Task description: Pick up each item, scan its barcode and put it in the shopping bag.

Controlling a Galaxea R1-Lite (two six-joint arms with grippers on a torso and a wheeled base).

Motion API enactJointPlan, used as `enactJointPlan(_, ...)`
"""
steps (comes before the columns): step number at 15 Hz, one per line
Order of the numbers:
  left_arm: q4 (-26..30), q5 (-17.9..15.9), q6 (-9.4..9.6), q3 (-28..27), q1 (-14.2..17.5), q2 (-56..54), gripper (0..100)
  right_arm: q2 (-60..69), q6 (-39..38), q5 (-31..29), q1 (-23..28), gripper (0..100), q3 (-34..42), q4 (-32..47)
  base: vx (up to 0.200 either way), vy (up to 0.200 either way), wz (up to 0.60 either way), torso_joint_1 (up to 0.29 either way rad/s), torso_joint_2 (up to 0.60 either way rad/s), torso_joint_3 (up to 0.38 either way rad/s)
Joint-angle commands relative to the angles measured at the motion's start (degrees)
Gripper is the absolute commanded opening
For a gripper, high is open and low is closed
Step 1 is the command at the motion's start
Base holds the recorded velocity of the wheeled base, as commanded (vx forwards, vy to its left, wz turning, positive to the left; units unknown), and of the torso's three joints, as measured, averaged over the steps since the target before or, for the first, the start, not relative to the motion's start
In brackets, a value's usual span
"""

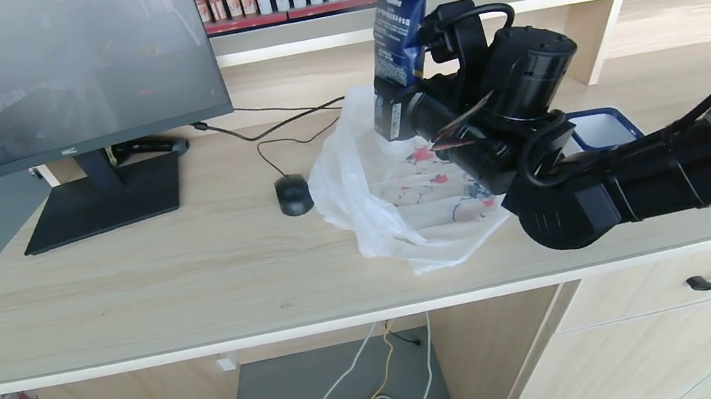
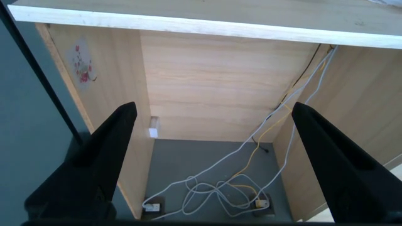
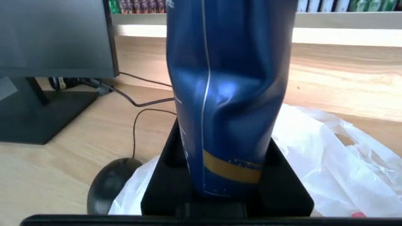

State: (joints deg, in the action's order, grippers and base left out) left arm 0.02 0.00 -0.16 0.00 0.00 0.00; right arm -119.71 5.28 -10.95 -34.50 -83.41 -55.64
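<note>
Below the tabletop's (image 1: 159, 276) near edge, the left tool (image 2: 213, 112) hangs wide open, empty. Farther right, the right tool (image 1: 411, 107) clamps the pouch (image 1: 397, 26) upright just above the bag (image 1: 389, 186). I'd centre it over the mouth and lower before releasing.

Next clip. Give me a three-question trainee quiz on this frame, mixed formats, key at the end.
1. True or false: the right end effector is shut on the blue pouch.
2. What lies on the counter between the monitor stand and the shopping bag? A) mouse B) bottle C) stapler
3. Fill in: the left end effector, below the counter edge, is ____ (open or shut).
Key: 1 true; 2 A; 3 open.
</note>
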Motion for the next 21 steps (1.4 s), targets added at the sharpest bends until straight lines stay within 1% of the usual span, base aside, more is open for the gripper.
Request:
enactJointPlan(1, -0.02, 0.00, -0.02, 0.00, 0.00, 0.00, 100, -2.46, 0.17, -0.13, 1.45, 0, -0.53, -0.08, 0.000, 0.000, 0.00, 0.000, 0.00, 0.000)
enactJointPlan(4, -0.02, 0.00, -0.02, 0.00, 0.00, 0.00, 100, -4.39, 1.05, -0.04, 2.07, 0, -0.97, -0.96, 0.000, 0.000, 0.00, 0.000, 0.00, 0.000)
enactJointPlan(8, -0.02, 0.00, -0.02, 0.00, 0.00, 0.00, 100, -7.55, 0.79, 0.14, 2.95, 0, -3.78, -0.96, 0.000, 0.000, 0.00, 0.000, 0.00, 0.000)
enactJointPlan(14, -0.02, 0.00, -0.02, 0.00, 0.00, 0.00, 100, -10.72, 0.35, 0.14, 2.95, 0, -5.36, -0.96, 0.000, 0.000, 0.00, 0.000, 0.00, 0.000)
enactJointPlan(21, -0.02, 0.00, -0.02, 0.00, 0.00, 0.00, 100, -11.42, 0.70, -0.04, 2.95, 0, -5.19, -0.88, 0.000, 0.000, 0.00, 0.000, 0.00, 0.000)
